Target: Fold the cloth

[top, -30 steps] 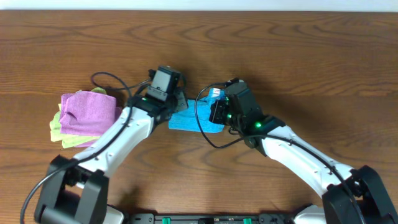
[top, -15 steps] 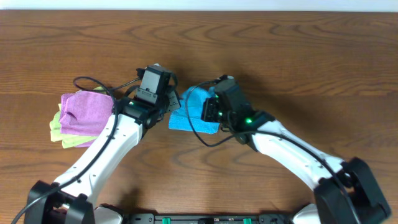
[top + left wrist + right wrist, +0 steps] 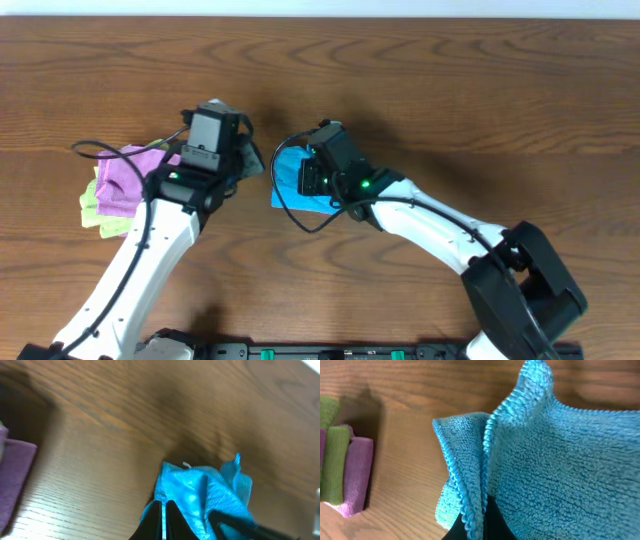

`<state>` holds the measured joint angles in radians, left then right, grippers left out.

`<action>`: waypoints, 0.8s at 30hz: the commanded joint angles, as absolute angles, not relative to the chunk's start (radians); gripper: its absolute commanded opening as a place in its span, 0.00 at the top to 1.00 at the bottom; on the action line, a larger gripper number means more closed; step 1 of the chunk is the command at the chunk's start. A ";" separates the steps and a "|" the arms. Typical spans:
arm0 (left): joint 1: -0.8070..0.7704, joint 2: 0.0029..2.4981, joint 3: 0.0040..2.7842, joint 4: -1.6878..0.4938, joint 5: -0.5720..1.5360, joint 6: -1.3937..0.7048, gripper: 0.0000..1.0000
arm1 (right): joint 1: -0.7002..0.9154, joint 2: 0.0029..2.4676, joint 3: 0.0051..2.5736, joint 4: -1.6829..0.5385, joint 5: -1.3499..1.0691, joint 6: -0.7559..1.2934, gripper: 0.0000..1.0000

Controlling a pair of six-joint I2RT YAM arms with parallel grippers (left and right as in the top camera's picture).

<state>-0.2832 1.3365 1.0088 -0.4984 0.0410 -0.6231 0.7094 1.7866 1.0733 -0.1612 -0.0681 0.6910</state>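
**Both arms shifted toward the table's left edge, cloth in right grip only**

Both arms have moved toward the left edge of the table (image 3: 450,90) over the last second, and the cloth (image 3: 288,190) has been drawn the same way with them. It now lies bunched about midway between the far and near edges, a little left of the table's middle, partly raised and partly covered by the right arm's wrist.

Left gripper (image 3: 164,522): clenched. Its wrist view shows nothing pinched between the dark fingers, with the blue cloth heaped up just beyond them.

Right gripper (image 3: 479,522): clenched on a fold of the cloth. Two stitched edges run down together into the grip, and the fuzzy face spreads up and to the right.

Seen from overhead, the two grippers face each other across the cloth's left part, close together.

Other items: a purple cloth (image 3: 125,172) sits on a light green cloth (image 3: 95,212) nearer the left edge, apart from the blue one. The left arm's wrist now overhangs the purple cloth's inner side — contact cannot be told.
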 commanded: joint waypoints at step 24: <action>-0.268 1.284 1.031 -0.513 0.052 -0.606 0.94 | 0.770 1.925 1.150 -0.064 -0.054 0.713 0.99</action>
<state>-0.2718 1.3052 1.0088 -0.5076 0.0490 -0.6231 0.7498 1.8828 1.1107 -0.0650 -0.0559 0.7002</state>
